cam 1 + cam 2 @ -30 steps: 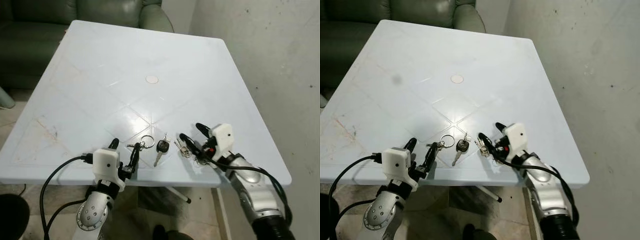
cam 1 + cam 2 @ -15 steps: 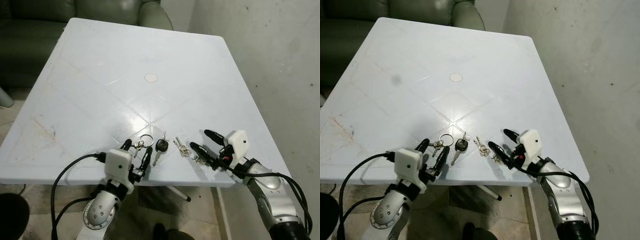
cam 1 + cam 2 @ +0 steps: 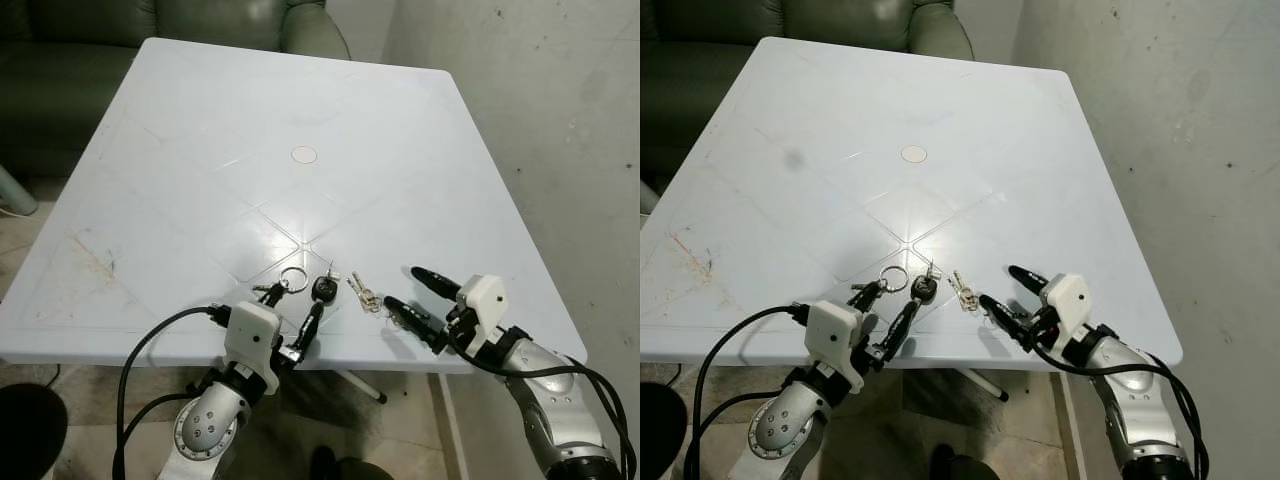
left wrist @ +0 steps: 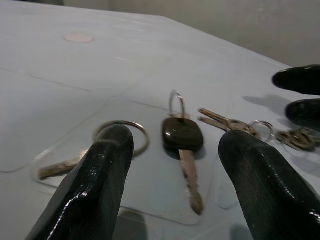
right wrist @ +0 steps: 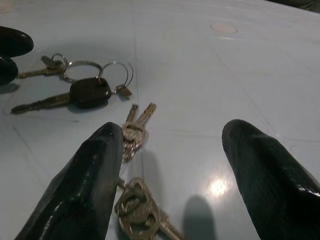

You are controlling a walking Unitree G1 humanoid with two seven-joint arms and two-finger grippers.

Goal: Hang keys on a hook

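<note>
Fingers of your left gripper (image 3: 292, 328) and right gripper (image 3: 415, 303), apart, have neared the keys (image 3: 321, 291) at the table's (image 3: 200, 120) near edge; nothing grasped.

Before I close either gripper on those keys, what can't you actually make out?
- Hook: no picture lets me place one.
- Small keys: the right gripper finger covers part of the bunch in the right wrist view; key count unclear.
- Keyring: partly behind a left gripper finger in the left wrist view.
- Black-headed key: its blade lies partly under that gripper in the eye views.
</note>
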